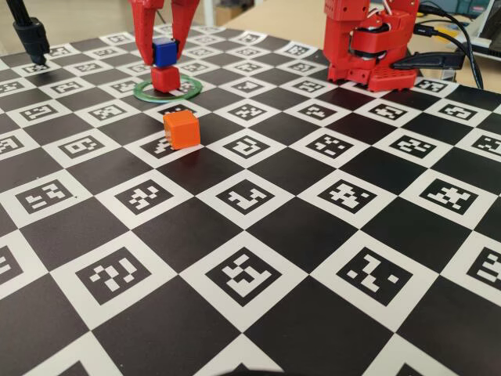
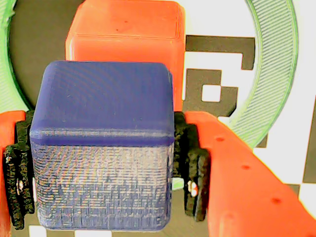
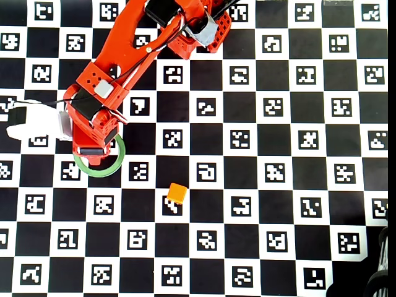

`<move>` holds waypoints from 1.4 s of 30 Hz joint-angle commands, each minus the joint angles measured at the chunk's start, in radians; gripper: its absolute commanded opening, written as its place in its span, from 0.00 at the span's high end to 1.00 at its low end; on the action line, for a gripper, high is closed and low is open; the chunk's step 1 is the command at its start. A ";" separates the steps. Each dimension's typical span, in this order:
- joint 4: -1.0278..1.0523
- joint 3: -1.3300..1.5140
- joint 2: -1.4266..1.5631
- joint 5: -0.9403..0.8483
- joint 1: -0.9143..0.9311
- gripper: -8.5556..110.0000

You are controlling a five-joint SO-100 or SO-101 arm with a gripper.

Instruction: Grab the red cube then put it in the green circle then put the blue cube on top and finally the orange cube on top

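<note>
Upper left of fixed view: gripper [image 1: 163, 53] pinching blue cube [image 1: 163, 52] directly above red cube [image 1: 164, 78], already inside green circle [image 1: 167, 89], lined up for stacking. Orange cube [image 1: 182, 129] waiting just below on checkerboard [image 1: 313, 235].

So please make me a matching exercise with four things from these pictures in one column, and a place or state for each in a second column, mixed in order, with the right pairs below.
Things:
1. blue cube
2. red cube
3. orange cube
4. green circle

Places or states:
A. lies flat on the board, around the red cube
B. stands alone on the board, outside the ring
C. held between the fingers of the tool, above another cube
D. stands inside the ring, under the tool

Pairs: 1-C, 2-D, 3-B, 4-A
</note>
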 commanded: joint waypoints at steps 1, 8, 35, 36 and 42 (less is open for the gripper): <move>-0.017 -0.014 0.034 -0.009 0.018 0.92; -0.023 -0.012 0.028 -0.014 0.026 0.92; -0.043 0.017 0.025 -0.009 0.017 0.92; -0.043 0.018 0.023 -0.009 0.017 0.92; -0.046 0.020 0.023 -0.008 0.017 0.92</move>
